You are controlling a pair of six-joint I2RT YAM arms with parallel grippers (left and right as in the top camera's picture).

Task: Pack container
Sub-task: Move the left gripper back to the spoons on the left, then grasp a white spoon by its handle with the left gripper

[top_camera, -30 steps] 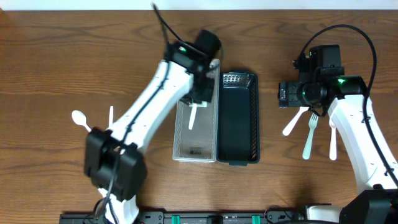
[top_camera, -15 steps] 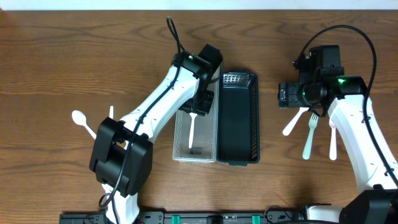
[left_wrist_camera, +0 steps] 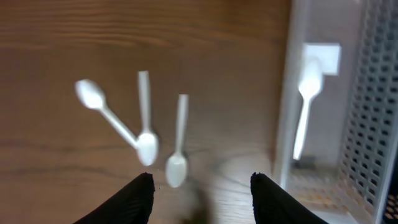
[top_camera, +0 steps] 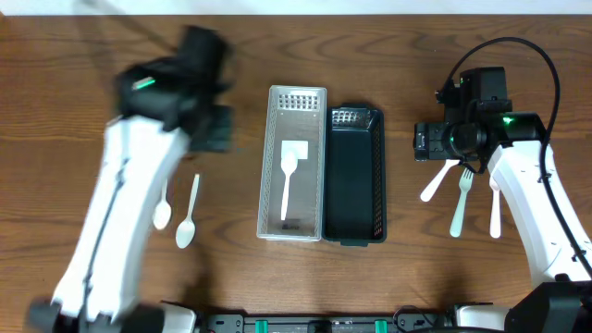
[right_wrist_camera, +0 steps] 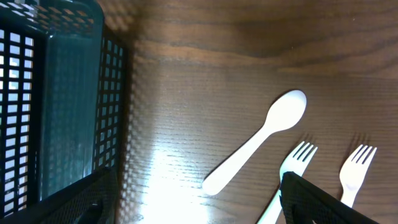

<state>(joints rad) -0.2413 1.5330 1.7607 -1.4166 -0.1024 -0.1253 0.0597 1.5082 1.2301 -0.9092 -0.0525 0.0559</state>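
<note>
Jaws on our left gripper (left_wrist_camera: 202, 185) stand spread and empty, above the loose spoons (top_camera: 188, 222) on the left of the worktop (top_camera: 416, 268). These lie just ahead of them, long axes running roughly near to far, two bowls at the near end, the leftmost spoon's at the far end. We judge this arm closer; the clear tray (top_camera: 307, 199), one spoon (top_camera: 285, 194) inside, sits rightward.

From overhead we see the left arm (top_camera: 125, 194) only as a smear, its lower end cropped. In the left wrist view the spoons (left_wrist_camera: 144, 140) look soft, and the bottom edge cuts the left end effector (left_wrist_camera: 202, 202) to two fingertips. The right wrist view crops both forks (right_wrist_camera: 293, 165).
</note>
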